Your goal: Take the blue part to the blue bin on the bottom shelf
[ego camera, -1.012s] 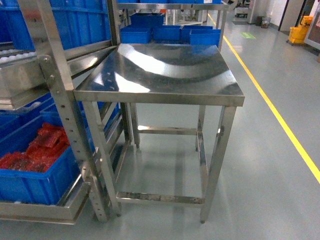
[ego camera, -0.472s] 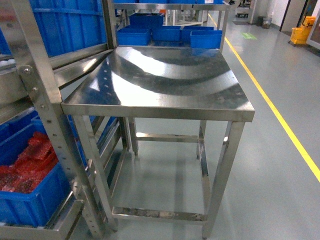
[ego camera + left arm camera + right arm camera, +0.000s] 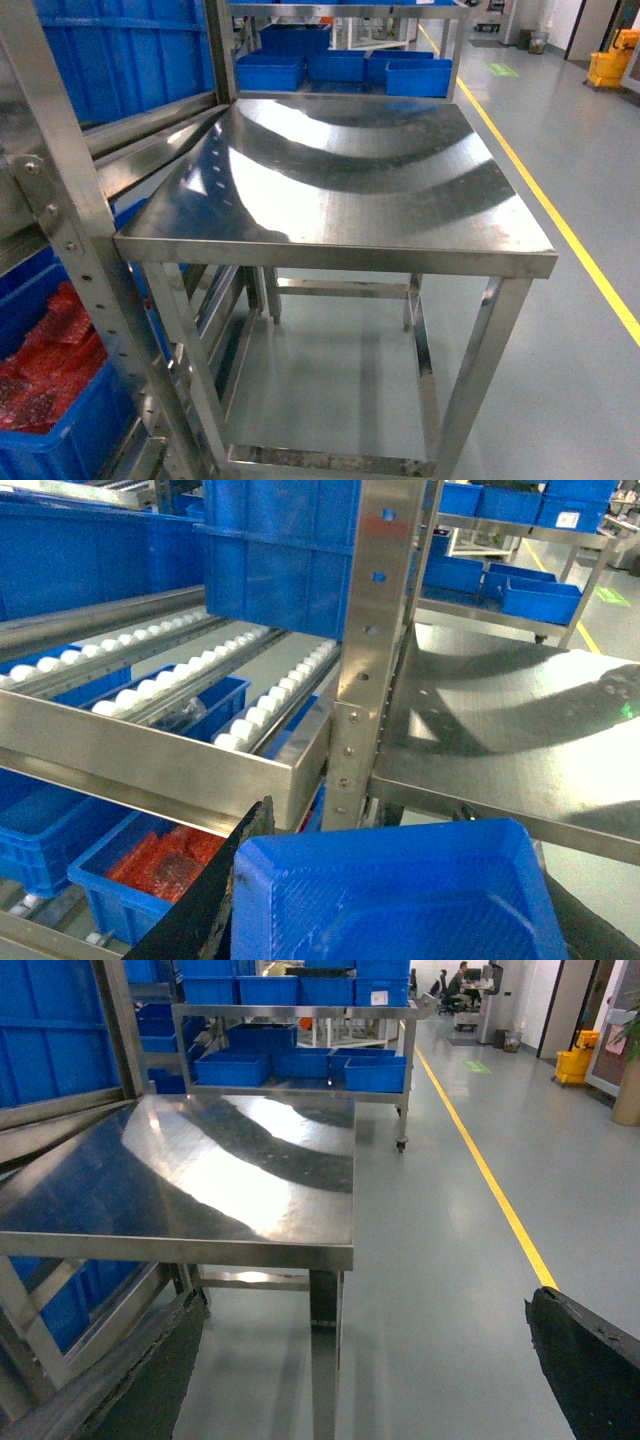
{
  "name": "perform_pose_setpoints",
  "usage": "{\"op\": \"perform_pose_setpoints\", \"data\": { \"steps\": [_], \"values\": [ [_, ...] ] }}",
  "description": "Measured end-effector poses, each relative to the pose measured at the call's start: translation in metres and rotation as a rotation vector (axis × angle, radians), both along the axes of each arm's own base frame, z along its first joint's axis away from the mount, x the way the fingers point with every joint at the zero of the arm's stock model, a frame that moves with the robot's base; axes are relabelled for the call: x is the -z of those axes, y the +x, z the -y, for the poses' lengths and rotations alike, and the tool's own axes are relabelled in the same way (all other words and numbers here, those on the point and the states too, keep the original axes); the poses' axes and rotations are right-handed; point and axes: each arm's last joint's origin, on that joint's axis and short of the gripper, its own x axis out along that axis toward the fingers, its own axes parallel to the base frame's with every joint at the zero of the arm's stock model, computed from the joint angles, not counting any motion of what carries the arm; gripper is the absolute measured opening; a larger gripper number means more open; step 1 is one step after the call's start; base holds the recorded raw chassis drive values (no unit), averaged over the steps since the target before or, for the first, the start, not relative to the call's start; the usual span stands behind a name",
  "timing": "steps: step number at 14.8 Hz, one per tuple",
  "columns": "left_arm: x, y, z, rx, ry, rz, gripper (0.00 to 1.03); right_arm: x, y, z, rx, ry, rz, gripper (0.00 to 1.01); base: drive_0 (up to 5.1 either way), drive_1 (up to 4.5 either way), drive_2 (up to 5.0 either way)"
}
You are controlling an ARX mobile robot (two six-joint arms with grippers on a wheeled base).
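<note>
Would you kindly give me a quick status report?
Left gripper shut on blue part. Right gripper open, empty. Steel table ahead.

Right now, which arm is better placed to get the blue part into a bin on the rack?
Left. Its gripper already holds the blue part and faces the rack with its blue bins. The right gripper is open and empty, over floor by the steel table.

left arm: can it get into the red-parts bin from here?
Probably not as things stand. The left gripper has its jaws apparently filled by a blue part, and the red-parts bin sits low under the roller shelf's front rail, which overhangs part of it.
</note>
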Motion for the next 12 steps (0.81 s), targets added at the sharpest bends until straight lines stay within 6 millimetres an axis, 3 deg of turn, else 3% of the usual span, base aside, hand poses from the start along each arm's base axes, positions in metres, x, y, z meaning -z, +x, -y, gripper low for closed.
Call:
{"op": "perform_pose_setpoints", "data": {
  "steps": [12],
  "values": [
    [-0.0002, 0.0001, 0.0, 0.0, 0.0, 0.001, 0.44, 0.0001, 0.0, 0.0, 0.0, 0.0, -0.001, 0.98, -4.9, 2.46, 2.5]
  ]
}}
